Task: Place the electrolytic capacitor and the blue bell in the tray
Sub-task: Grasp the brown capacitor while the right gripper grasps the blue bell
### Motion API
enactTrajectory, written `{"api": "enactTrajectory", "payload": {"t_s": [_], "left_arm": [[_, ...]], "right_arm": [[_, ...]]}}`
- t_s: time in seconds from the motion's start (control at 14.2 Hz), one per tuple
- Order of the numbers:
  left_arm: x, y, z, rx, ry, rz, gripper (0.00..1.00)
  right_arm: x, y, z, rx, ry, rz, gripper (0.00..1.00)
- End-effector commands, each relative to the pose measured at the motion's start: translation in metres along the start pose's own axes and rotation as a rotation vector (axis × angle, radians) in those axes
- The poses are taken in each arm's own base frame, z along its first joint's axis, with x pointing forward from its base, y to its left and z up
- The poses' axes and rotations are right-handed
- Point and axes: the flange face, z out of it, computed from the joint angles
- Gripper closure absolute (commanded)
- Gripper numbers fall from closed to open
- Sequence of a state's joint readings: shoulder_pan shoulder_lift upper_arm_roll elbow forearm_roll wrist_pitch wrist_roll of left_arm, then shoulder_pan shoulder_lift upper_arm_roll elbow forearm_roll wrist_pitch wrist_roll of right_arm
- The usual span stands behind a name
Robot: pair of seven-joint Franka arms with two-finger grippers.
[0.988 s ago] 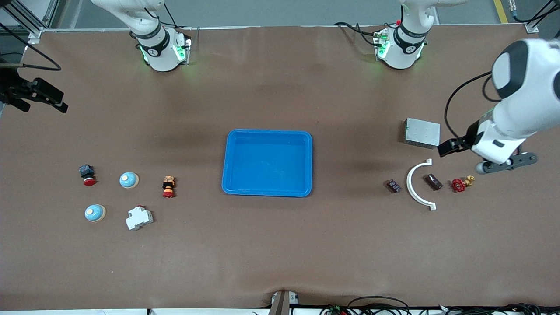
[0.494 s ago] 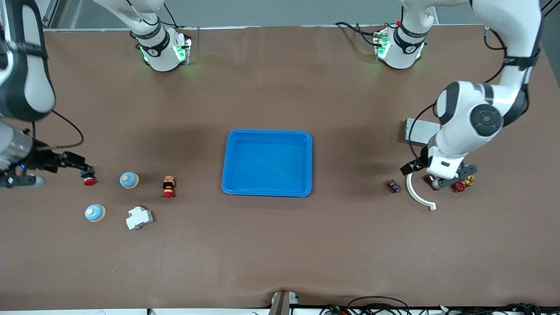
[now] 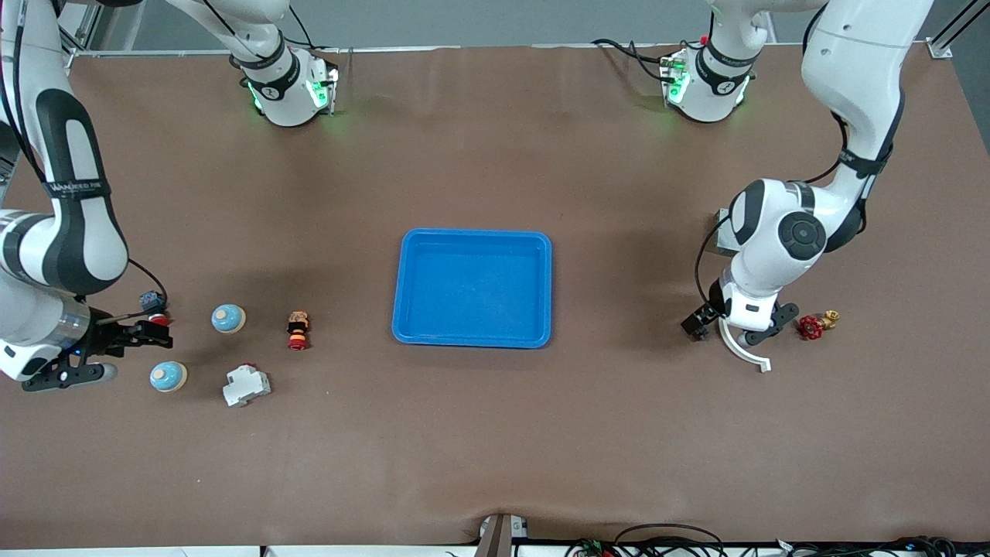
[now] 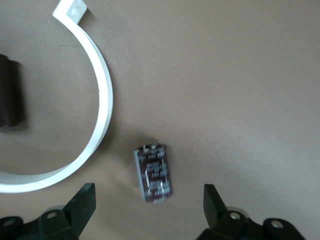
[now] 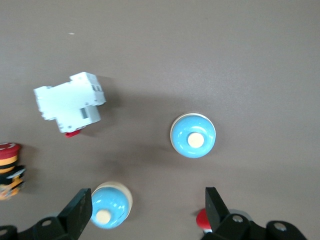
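The blue tray [image 3: 473, 288] lies empty at mid-table. The dark electrolytic capacitor [image 4: 154, 172] lies on its side on the table, just in front of my open left gripper [image 4: 148, 200], which hovers over it [image 3: 696, 323] and hides it in the front view. Two blue bells stand toward the right arm's end, one [image 3: 228, 318] farther from the front camera than the other [image 3: 168, 376]. My open right gripper [image 3: 147, 334] hovers there. In the right wrist view the farther bell [image 5: 111, 205] lies beside one finger [image 5: 80, 207], and the nearer bell [image 5: 194, 136] lies apart.
A white arc [image 3: 742, 352] curves beside the capacitor, with a dark brown block [image 4: 10, 95], a red valve [image 3: 810, 327] and a grey box [image 3: 719, 232] nearby. By the bells are a white breaker [image 3: 246, 385], an orange-red button [image 3: 297, 330] and a red button [image 3: 157, 317].
Both arms have swung in from the table's ends. The left gripper has moved from near the red valve to over the capacitor. The right gripper has moved in beside the bells.
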State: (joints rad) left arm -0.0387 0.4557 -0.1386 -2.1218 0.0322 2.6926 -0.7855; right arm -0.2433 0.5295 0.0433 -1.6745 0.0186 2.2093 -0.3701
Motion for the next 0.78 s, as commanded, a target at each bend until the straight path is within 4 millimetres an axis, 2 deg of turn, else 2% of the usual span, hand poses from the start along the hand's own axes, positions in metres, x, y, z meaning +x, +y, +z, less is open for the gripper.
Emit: {"api": "enactTrajectory", "payload": {"t_s": [0.0, 0.14, 0.21, 0.28, 0.35, 0.56, 0.71], "left_arm": [[0.002, 0.002, 0.020, -0.019, 0.003, -0.055, 0.20], [0.003, -0.001, 0.025, -0.014, -0.002, -0.063, 0.44], [0.003, -0.001, 0.025, -0.014, -0.002, -0.065, 0.61], [0.004, -0.002, 0.023, -0.014, -0.002, -0.068, 0.86], [0.005, -0.002, 0.019, -0.015, 0.001, -0.075, 1.00], [0.004, 0.006, -0.003, -0.009, 0.002, -0.068, 1.00], [0.002, 0.012, -0.028, 0.001, 0.000, -0.066, 1.00]], "right_arm": [[-0.026, -0.006, 0.040, 0.024, 0.014, 0.058, 0.00], [-0.044, -0.014, 0.063, 0.036, 0.016, 0.098, 0.00], [-0.051, -0.018, 0.071, 0.037, 0.013, 0.115, 0.00], [-0.059, -0.023, 0.080, 0.042, 0.000, 0.156, 0.00], [-0.065, -0.031, 0.084, 0.043, -0.006, 0.187, 0.00], [-0.077, -0.045, 0.092, 0.036, 0.005, 0.203, 0.00], [-0.080, -0.049, 0.097, 0.040, -0.007, 0.223, 0.00]]}}
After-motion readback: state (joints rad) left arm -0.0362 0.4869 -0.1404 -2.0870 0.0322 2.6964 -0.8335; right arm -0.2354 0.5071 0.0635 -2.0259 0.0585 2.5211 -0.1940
